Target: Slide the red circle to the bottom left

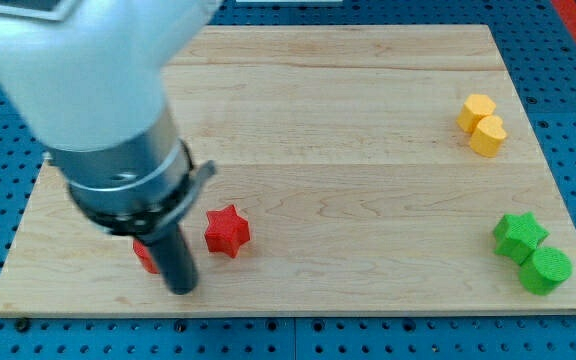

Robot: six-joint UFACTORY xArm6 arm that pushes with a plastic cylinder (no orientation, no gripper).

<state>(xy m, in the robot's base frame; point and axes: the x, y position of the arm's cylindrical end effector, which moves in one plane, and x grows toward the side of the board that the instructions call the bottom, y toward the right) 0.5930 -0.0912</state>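
The red circle [146, 256] lies near the board's bottom left, mostly hidden behind my rod; only its left edge shows. My tip [182, 289] rests on the board just right of and below it, touching or very close. A red star [227, 231] lies a little to the right of the rod, apart from it.
The wooden board [368, 120] sits on a blue perforated table. A yellow hexagon [476, 109] and a yellow heart touch at the right top. A green star [519, 235] and a green circle [545, 270] touch at the right bottom. The arm's large white body covers the top left.
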